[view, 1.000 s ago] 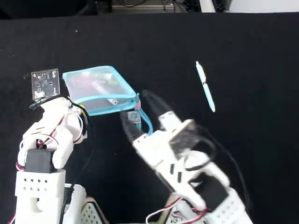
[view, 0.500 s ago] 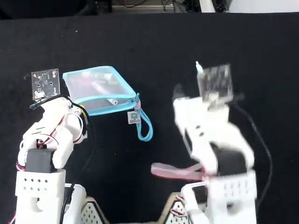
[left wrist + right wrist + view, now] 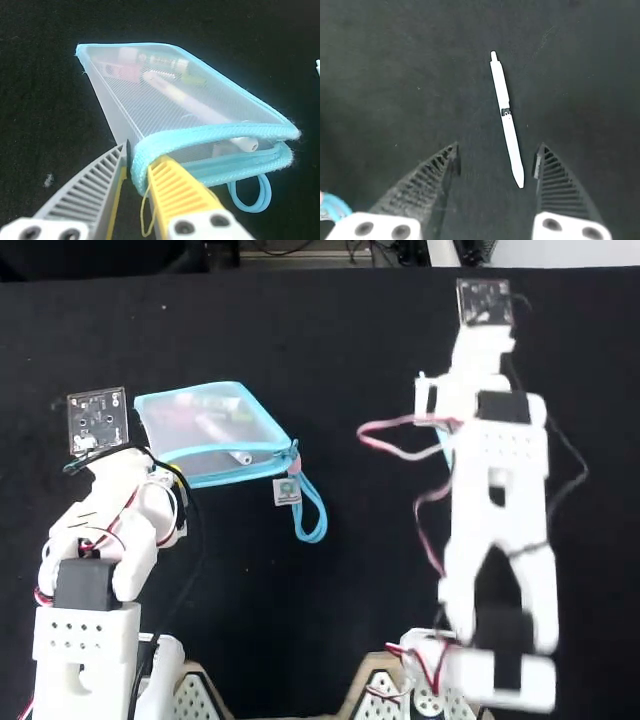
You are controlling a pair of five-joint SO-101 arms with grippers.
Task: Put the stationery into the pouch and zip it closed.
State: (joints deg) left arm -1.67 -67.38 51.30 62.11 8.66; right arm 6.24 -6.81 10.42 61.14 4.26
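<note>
where blue-trimmed pouch [image 3: 122, 117] gapes, perhaps pens [image 3: 192, 104] inside

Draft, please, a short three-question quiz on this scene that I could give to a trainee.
1. True or false: the left gripper is shut on the rim of the pouch.
2. Where is the pen? A) inside the pouch; B) lying on the table under the open right gripper; C) clamped in the right gripper.
3. Fill in: the pouch's zip is ___ (open or closed).

Key: 1 true; 2 B; 3 open.
</note>
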